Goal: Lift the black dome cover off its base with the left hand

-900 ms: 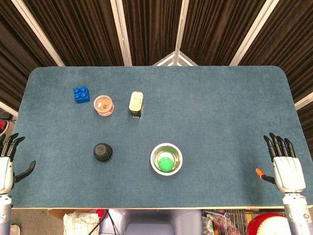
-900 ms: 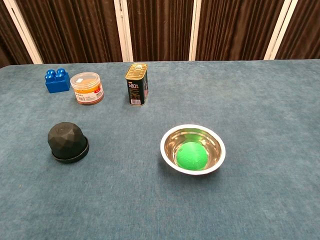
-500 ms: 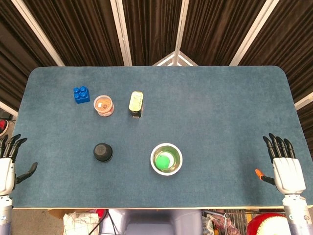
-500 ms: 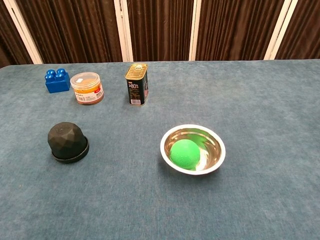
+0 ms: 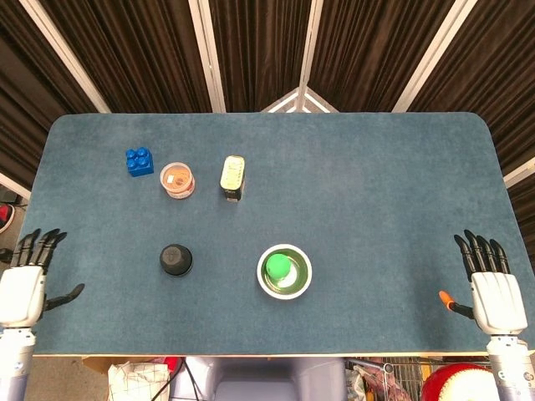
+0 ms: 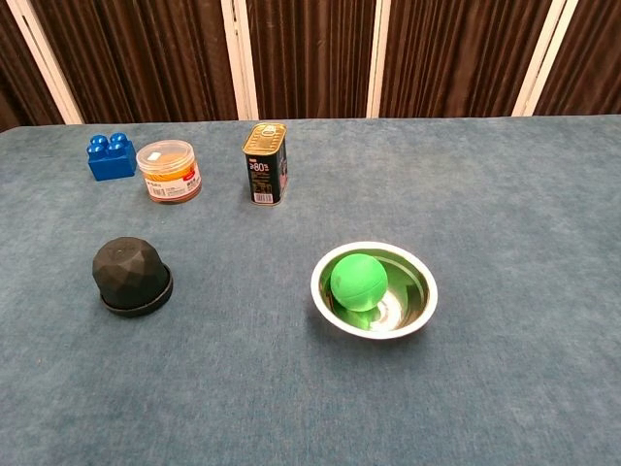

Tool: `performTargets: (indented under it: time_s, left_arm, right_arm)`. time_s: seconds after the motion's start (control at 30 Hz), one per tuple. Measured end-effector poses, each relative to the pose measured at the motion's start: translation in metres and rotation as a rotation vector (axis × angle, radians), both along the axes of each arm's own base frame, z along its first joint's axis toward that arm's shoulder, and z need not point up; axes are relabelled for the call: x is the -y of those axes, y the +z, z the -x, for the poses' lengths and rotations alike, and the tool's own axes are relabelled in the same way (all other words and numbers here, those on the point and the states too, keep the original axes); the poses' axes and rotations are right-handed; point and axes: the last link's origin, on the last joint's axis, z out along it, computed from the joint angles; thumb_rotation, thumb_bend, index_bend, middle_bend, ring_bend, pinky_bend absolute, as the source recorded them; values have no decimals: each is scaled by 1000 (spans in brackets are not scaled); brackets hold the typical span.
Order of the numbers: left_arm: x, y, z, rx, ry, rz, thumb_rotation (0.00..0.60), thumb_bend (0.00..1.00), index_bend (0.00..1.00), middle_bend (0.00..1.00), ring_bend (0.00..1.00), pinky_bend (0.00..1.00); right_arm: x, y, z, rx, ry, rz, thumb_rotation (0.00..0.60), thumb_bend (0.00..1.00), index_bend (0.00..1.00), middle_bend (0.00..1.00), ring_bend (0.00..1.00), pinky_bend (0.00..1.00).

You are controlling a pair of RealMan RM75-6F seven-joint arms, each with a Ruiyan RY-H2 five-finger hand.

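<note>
Your left robot hand (image 5: 21, 292) hovers wide and empty, well apart from the black dome cover (image 5: 175, 259), seated on its base; reach in.

The table (image 6: 505, 194) is covered in plain blue-grey felt, and dark brown curtains (image 6: 310, 58) with white strips are seen behind it. A faceted black dome (image 6: 130, 269), a blue brick (image 6: 111, 155), an orange jar (image 6: 169, 171) with a red and white label, and a gold and black can (image 6: 264, 163) are shown. A green ball (image 6: 358, 282) is seen in a silver bowl (image 6: 419, 309), and both hands (image 5: 21, 292) (image 5: 495, 296) are white with black fingers.
</note>
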Motion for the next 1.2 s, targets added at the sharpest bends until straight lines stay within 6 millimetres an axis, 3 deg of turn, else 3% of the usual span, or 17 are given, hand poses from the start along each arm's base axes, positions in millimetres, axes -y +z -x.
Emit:
performTargets:
  time_s: [0.3, 0.63, 1.2]
  left_arm:
    - [-30, -32, -4, 43, 3, 162, 600, 131, 98, 76, 0, 0]
    - [-63, -75, -23, 116, -25, 254, 600, 131, 93, 85, 0, 0]
    - [-83, -123, -29, 200, 10, 408, 600, 107, 86, 87, 0, 0]
  right_arm:
    - [4, -3, 3, 0, -12, -12, 600, 185, 31, 0, 16, 0]
    - [4, -6, 4, -11, -24, -20, 600, 184, 31, 0, 16, 0]
    - [4, -4, 3, -7, -20, -12, 600, 185, 31, 0, 16, 0]
